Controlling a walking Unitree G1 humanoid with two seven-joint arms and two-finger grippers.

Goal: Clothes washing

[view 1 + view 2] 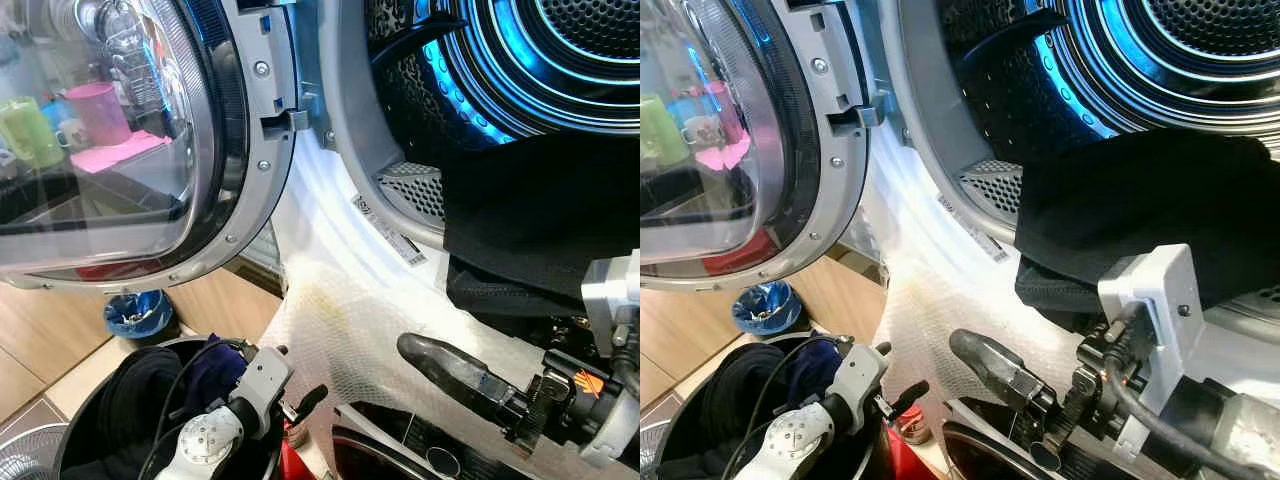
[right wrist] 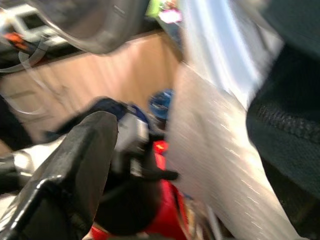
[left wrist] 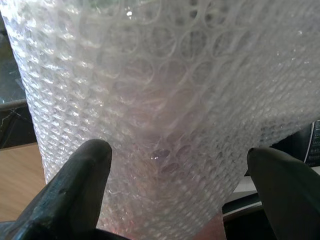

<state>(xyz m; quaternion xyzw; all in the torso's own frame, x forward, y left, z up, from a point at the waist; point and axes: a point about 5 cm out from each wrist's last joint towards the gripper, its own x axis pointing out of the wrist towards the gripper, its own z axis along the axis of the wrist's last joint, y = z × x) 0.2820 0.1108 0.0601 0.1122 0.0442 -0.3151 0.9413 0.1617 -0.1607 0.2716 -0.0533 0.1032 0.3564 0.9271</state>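
The washing machine's drum [image 1: 560, 60] stands open, lit blue inside. A black garment [image 1: 540, 220] lies over the drum's lower rim, half in and half hanging out. The round glass door [image 1: 120, 140] is swung open to the left. My right gripper [image 1: 425, 360] is just below the garment, pointing left, open; the wrist view shows one finger [image 2: 90, 145] with the garment [image 2: 285, 125] beside it. My left gripper [image 1: 300, 400] hovers open over a black basket [image 1: 65, 445] of dark clothes [image 1: 140, 390], facing bubble wrap [image 3: 165, 90].
Bubble wrap [image 1: 340, 330] drapes down the machine's front below the opening. A small blue bin [image 1: 138, 312] sits on the floor under the door. Something red [image 1: 295, 462] lies beside the basket. A fan grille [image 1: 25, 460] shows at the bottom left corner.
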